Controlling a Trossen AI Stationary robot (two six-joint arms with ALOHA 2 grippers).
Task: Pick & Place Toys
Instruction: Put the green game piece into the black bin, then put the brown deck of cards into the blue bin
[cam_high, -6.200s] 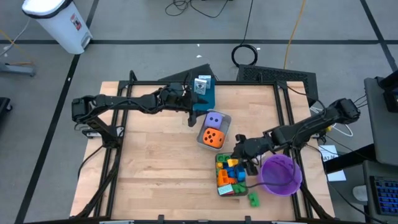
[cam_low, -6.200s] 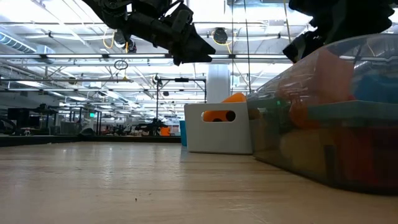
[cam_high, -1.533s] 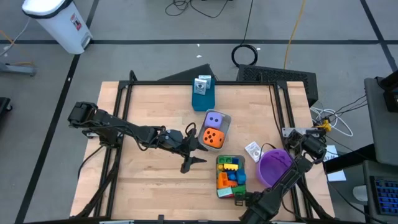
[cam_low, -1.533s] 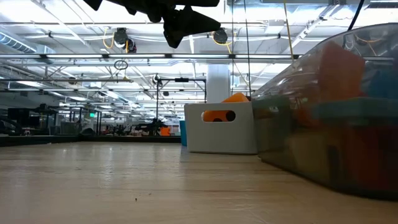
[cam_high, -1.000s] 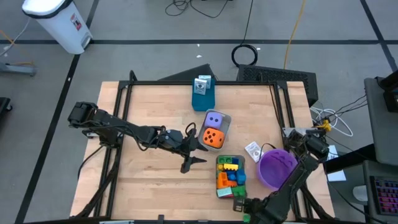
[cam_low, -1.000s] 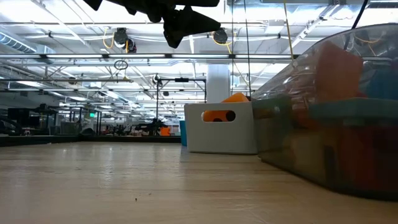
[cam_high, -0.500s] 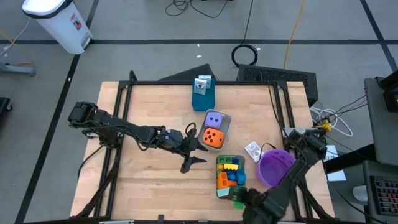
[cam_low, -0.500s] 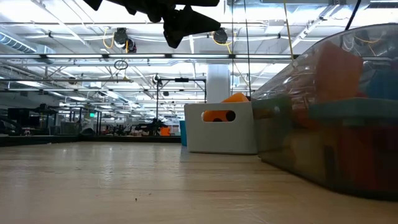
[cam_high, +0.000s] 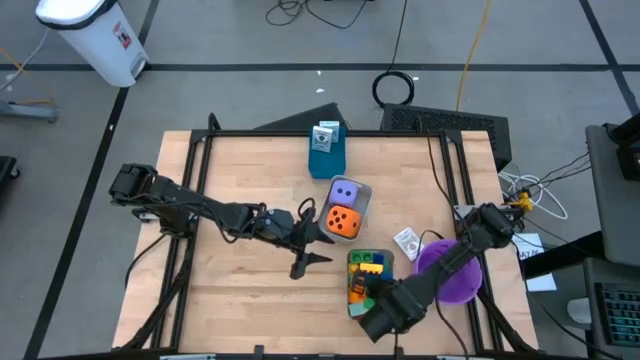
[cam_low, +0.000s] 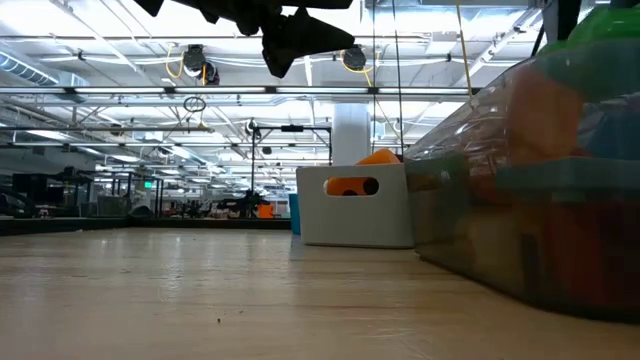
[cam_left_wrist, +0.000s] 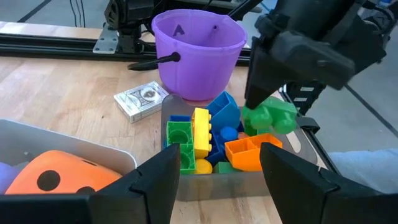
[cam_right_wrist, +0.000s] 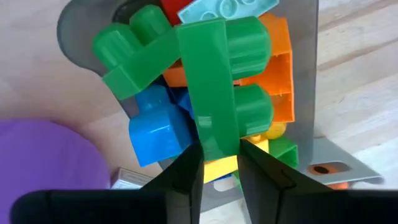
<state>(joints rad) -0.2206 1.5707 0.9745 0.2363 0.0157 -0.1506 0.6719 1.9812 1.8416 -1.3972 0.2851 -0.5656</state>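
Right hand (cam_right_wrist: 214, 163), clamped on green brick (cam_right_wrist: 214, 87), now over brick tray (cam_high: 353, 307), not beside it.

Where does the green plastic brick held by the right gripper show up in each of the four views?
High view: mostly hidden under the right gripper, over the grey brick tray.
Low view: green plastic brick at top right, above the tray.
Left wrist view: brick over the tray's far end.
Right wrist view: brick clamped between the fingers.
Shared landmark: purple round bowl.
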